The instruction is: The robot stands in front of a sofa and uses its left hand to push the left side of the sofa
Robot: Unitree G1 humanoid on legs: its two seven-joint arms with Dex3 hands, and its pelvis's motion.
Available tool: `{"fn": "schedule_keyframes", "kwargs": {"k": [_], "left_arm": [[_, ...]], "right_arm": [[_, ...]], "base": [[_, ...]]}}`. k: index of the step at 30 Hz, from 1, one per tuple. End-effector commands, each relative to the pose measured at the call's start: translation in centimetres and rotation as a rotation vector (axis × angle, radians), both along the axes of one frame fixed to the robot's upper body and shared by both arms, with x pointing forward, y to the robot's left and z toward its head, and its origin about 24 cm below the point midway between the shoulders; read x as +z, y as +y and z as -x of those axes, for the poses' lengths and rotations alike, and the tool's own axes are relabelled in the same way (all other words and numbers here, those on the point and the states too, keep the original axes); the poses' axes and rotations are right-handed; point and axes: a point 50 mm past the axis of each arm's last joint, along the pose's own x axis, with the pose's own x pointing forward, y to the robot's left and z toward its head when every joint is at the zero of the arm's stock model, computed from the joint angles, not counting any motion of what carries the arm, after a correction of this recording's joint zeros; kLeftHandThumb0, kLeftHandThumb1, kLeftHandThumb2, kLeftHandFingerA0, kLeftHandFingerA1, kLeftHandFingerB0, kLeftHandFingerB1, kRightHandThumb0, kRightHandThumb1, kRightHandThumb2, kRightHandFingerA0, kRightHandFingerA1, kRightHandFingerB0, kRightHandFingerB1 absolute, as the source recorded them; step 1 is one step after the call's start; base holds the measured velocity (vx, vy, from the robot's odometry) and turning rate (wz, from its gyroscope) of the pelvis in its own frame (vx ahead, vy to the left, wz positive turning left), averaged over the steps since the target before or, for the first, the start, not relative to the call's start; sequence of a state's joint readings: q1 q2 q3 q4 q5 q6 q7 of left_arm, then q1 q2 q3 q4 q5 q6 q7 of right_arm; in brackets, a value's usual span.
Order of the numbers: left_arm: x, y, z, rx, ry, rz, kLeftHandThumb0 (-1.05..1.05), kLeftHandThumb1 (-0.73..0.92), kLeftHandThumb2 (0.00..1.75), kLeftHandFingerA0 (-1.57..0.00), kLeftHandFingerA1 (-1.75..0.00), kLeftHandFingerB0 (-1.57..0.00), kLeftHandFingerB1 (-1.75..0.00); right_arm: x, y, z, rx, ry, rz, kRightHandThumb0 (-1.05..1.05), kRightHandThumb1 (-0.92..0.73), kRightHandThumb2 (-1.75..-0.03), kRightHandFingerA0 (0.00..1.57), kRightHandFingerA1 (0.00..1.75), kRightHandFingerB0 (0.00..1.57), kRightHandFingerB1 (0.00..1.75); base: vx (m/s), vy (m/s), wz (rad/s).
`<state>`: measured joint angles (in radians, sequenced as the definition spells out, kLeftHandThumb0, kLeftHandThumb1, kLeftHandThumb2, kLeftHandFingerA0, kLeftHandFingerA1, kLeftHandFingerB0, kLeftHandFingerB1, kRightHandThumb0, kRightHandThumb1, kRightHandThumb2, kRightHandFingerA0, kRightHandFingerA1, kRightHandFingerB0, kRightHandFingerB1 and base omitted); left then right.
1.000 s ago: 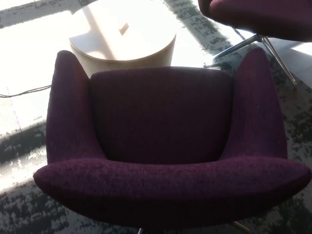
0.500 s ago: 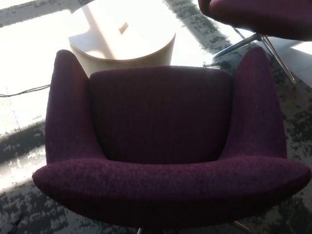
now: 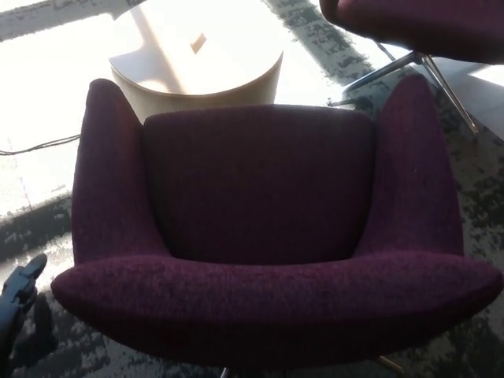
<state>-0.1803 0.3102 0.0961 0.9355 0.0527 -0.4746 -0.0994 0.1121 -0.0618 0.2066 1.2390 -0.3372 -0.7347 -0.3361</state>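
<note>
A big purple sofa (image 3: 260, 228) is seen from above and fills most of the head view. It is really a wide chair with two tall arms and a thick rounded back edge at the bottom of the picture. The seat between the arms is bare. It stands on a grey and white patterned carpet (image 3: 472, 205), which is lit by bright sun at the top left.

Behind the sofa, near its left arm, a round pale wood table (image 3: 197, 63) is seen. A small light block (image 3: 198, 43) lies on the table top, close to the middle. Nothing else is seen on the table.

At the top right corner, part of a second purple chair (image 3: 417, 24) is shown, held up by thin metal legs (image 3: 409, 67). It is close to the table.

A thin dark cord (image 3: 39, 147) lies on the floor at the left edge.

The left hand (image 3: 17, 298) is seen at the bottom left corner, just beside the left end of the sofa's back edge. It is dark and partly cut off by the picture edge. It does not touch the sofa, and how far its digits are spread cannot be told. Nothing is seen held in it.
</note>
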Motion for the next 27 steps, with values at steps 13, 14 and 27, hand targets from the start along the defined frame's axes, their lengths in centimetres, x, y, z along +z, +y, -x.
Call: {"fn": "schedule_keyframes", "kwargs": {"k": [13, 14, 27], "left_arm": [[1.3, -0.2, -3.3, -0.091, 0.075, -0.019, -0.84, 0.92, 1.34, 0.0, -0.16, 0.0, -0.13], [1.2, -0.3, -3.3, -0.092, 0.077, -0.017, -0.84, 0.92, 1.34, 0.0, -0.16, 0.0, -0.13], [0.4, -1.3, -3.3, -0.111, 0.117, -0.004, -0.83, 0.92, 1.32, 0.0, -0.16, 0.0, -0.14]], "right_arm": [[0.2, -0.1, 0.0, -0.02, -0.022, -0.012, -0.46, -0.67, -0.6, 0.84, 0.64, 0.68, 0.46], [0.2, -0.1, 0.1, -0.02, -0.023, -0.011, -0.46, -0.67, -0.6, 0.84, 0.64, 0.68, 0.46], [0.1, -0.1, 0.2, -0.016, -0.016, -0.018, -0.47, -0.68, -0.6, 0.82, 0.63, 0.67, 0.45]], "base": [[0.0, 0.0, 0.0], [0.0, 0.0, 0.0], [0.0, 0.0, 0.0]]}}
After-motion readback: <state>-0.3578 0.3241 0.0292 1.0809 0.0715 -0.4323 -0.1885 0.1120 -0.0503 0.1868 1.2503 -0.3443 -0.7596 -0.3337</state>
